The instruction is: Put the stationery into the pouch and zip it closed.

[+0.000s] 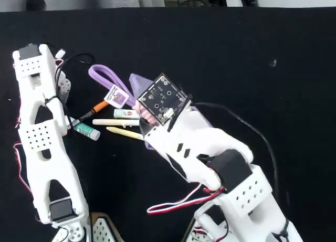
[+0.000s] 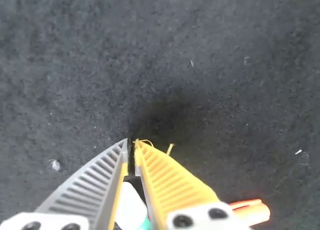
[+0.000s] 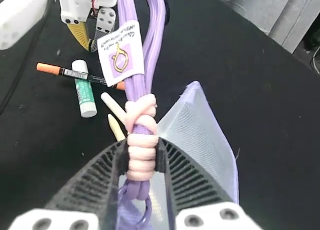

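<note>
The right pincer (image 3: 140, 152), clamped on the strap (image 3: 141, 125) of the pouch (image 3: 200, 127), should steady it; the left pincer (image 2: 132, 149), fingers together, must part over the stationery (image 1: 113, 122)

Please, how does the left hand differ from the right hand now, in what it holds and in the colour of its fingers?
The left hand is shut on nothing, its tips together over the black table; the right hand is shut on the strap of the pouch, at its pink wrapping. The left hand has one grey and one yellow finger; the right hand's fingers are both dark. Both hands are shut.
</note>
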Action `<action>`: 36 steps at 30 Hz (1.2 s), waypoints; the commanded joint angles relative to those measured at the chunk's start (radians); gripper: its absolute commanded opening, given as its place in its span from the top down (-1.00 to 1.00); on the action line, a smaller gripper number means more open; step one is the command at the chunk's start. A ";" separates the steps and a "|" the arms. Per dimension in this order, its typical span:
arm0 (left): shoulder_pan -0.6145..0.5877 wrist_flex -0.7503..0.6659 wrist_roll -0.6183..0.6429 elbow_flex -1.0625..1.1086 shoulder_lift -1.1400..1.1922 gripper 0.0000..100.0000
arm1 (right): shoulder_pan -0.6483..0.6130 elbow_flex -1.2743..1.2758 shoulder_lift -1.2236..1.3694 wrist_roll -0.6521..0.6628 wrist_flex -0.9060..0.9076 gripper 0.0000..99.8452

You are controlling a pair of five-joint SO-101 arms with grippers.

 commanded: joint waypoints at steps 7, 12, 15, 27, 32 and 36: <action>0.051 0.014 -0.017 -0.001 -0.029 0.94 | -0.005 0.113 -0.019 0.009 -0.204 0.98; 0.068 0.014 -0.069 -0.010 -0.107 0.94 | -0.005 0.148 -0.024 0.008 -0.236 0.98; 0.058 0.014 -0.071 0.010 -0.235 0.94 | -0.003 0.160 -0.024 0.006 -0.245 0.98; 0.085 0.009 -0.071 0.532 -0.907 0.94 | -0.003 0.162 -0.024 0.003 -0.245 0.98; 0.084 0.008 -0.072 0.668 -1.154 0.94 | -0.003 0.163 -0.024 0.003 -0.242 0.98; 0.084 -0.006 -0.074 0.771 -1.318 0.94 | -0.003 0.163 -0.024 0.003 -0.239 0.98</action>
